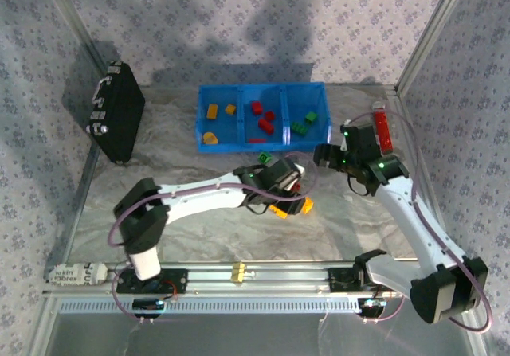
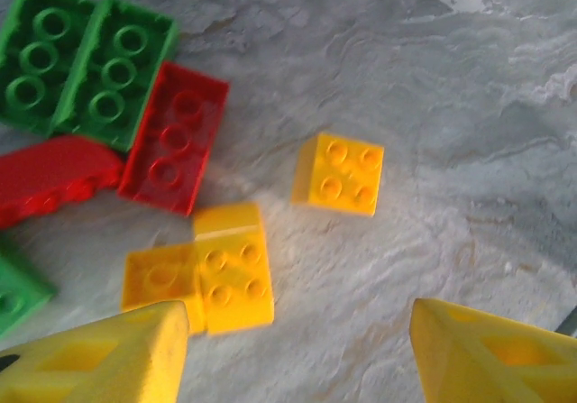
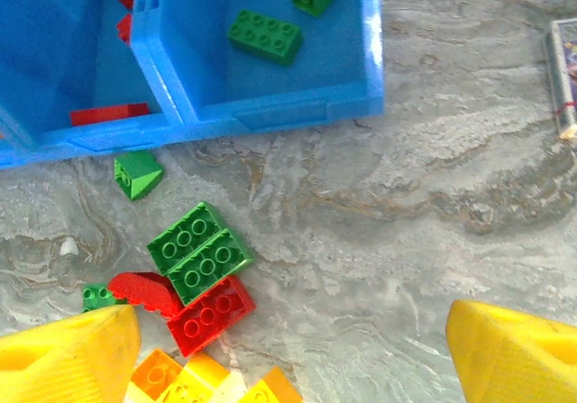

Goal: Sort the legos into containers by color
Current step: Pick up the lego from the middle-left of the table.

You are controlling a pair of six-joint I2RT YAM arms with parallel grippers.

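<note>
The blue tray (image 1: 239, 146) at the back has yellow and orange legos in its left container, red in the middle, green in the right. Loose legos lie in front of it. My left gripper (image 2: 297, 335) hovers open over them: a yellow four-stud brick (image 2: 338, 175) sits ahead, joined yellow bricks (image 2: 225, 268) lie by the left finger, and a red brick (image 2: 176, 137) and green bricks (image 2: 86, 65) lie further left. My right gripper (image 3: 293, 353) is open over bare table, right of the green pair (image 3: 200, 251) and red brick (image 3: 212, 313), near the tray (image 3: 270, 114).
A black case (image 1: 117, 111) stands at the back left. A red tube (image 1: 382, 129) lies right of the tray, beside the right arm. A small white box (image 1: 76, 275) sits at the front left by the metal rail (image 1: 239, 276). A green sloped brick (image 3: 138, 173) lies against the tray's front wall.
</note>
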